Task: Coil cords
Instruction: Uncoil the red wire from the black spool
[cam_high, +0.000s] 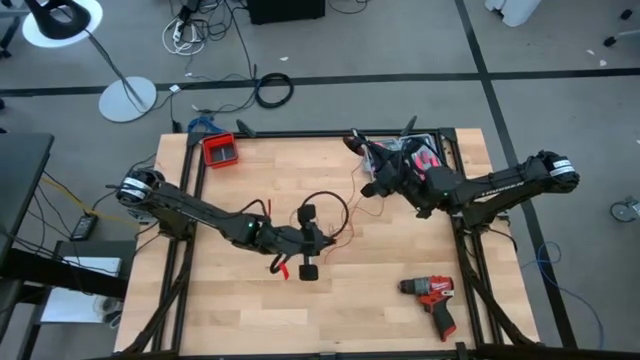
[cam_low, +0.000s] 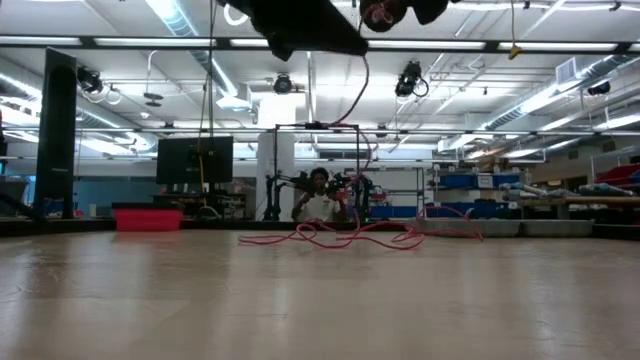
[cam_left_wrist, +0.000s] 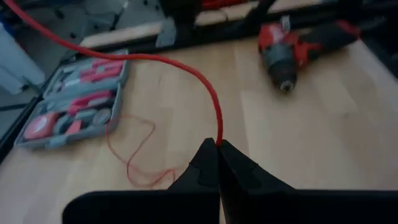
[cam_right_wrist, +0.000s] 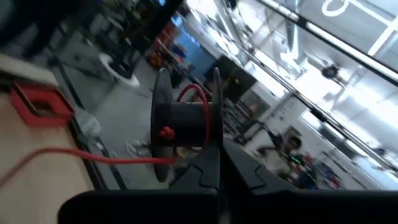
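Left jaws (cam_left_wrist: 217, 163) pinched shut on a thin red cord trailing ahead across the wooden table (cam_left_wrist: 323, 137), right jaws (cam_right_wrist: 214, 163) clamped on the same cord near a black spool (cam_right_wrist: 186, 121); light, limp, tangle-prone, best regripped just beyond either jaws.

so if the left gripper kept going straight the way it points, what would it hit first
Probably bare table: the left gripper, shut on the red cord, aims between the toolkit and red drill. Depth is unclear.
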